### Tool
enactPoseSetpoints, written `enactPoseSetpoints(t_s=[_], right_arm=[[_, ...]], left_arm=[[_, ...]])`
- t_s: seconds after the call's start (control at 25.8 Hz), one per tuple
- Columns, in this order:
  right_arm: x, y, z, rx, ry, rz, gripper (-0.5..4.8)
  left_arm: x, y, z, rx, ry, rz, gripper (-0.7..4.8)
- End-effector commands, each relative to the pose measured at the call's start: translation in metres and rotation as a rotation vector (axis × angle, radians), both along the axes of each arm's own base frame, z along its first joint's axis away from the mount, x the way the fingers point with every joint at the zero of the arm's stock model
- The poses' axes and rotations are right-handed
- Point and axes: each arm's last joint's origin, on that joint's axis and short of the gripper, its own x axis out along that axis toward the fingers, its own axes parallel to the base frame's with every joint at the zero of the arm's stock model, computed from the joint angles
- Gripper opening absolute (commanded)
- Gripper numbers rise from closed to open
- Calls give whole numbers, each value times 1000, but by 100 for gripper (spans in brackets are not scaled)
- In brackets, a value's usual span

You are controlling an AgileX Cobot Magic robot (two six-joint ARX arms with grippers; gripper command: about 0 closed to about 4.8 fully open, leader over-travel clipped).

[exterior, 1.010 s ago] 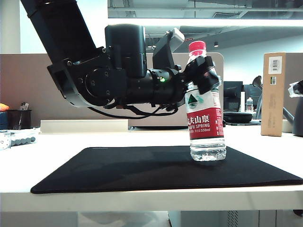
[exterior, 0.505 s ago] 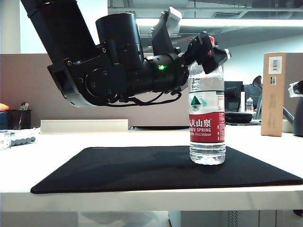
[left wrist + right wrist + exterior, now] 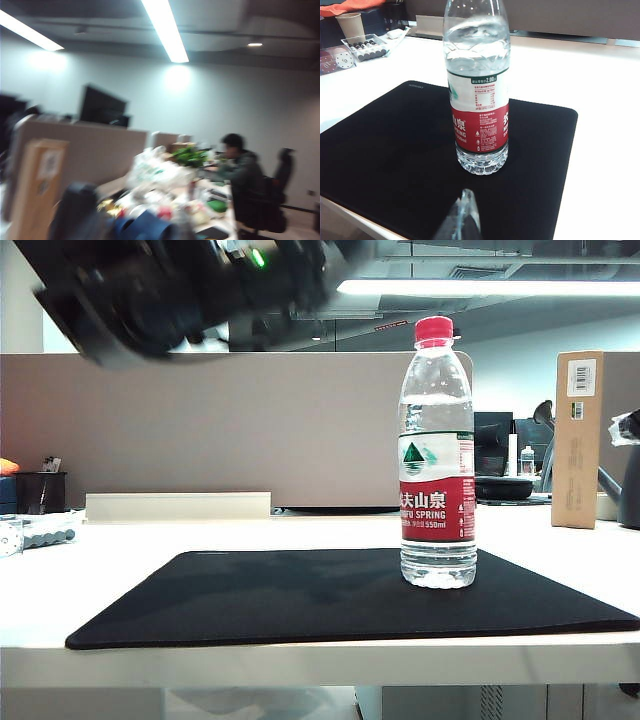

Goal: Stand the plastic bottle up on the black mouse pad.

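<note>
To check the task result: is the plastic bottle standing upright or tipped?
Upright: the plastic bottle stands base-down on the black mouse pad, red cap on top, released.

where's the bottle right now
The bottle stands upright on the right part of the mouse pad in the exterior view, free of both grippers, with a cardboard box behind to its right.
</note>
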Motion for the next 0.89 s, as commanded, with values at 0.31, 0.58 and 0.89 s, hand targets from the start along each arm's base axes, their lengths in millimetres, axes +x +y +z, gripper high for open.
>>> enactPoseSetpoints(t_s=[0.31,0.58,0.89], right_arm=[[0,-3,2,22,-33,-23,-1],[5,-20,6,35,-75,-201,-1],[9,-53,5,22,-77,-546,-1]], left_arm=[[-61,34,100,32,-133,134,-4],[-173,59,146,315,-156,551,-4],[-253,94,149,459,-103,543,-3]])
